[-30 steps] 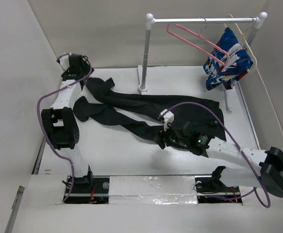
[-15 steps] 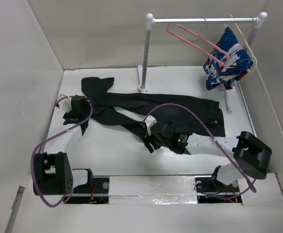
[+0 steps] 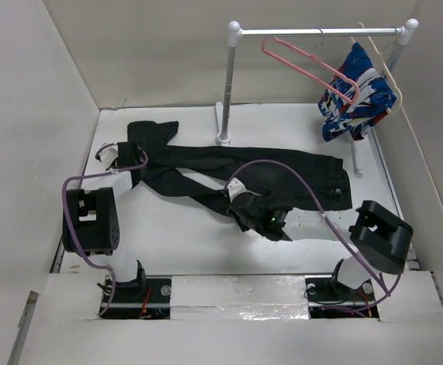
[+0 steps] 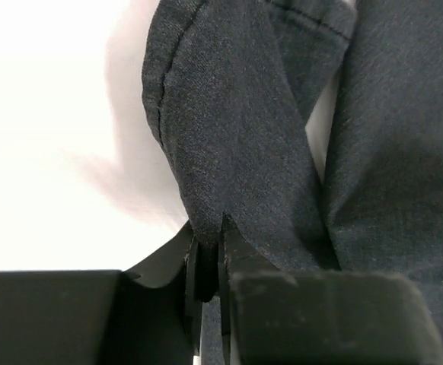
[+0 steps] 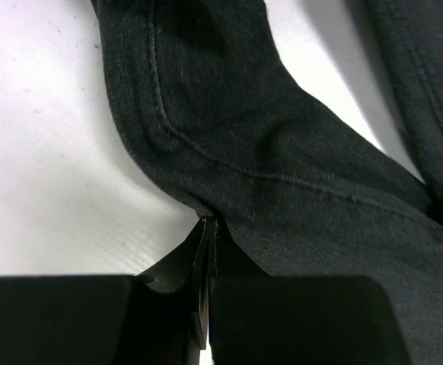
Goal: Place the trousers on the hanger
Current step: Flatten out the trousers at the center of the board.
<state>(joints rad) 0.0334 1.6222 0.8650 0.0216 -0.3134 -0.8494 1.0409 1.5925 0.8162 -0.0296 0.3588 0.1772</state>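
Black trousers (image 3: 282, 163) spread on the desk (image 3: 176, 243), pinched in two places.
Top view: left hand (image 3: 132, 156) clenched on a leg near its end, far left; right hand (image 3: 237, 204) clenched on the near leg's edge mid-desk; the hanger (image 3: 313, 65) hangs on the rail (image 3: 320, 32). Wrist views: each hand's jaws nip a dark cloth fold.

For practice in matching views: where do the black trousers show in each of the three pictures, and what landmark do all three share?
Top external: the trousers lie spread across mid-picture, waistband right, legs left.
Left wrist: they fill the centre and right, an edge pinched in the left gripper.
Right wrist: they fill the upper right, a fold pinched in the right gripper.
Shared landmark: the white table beside the cloth.
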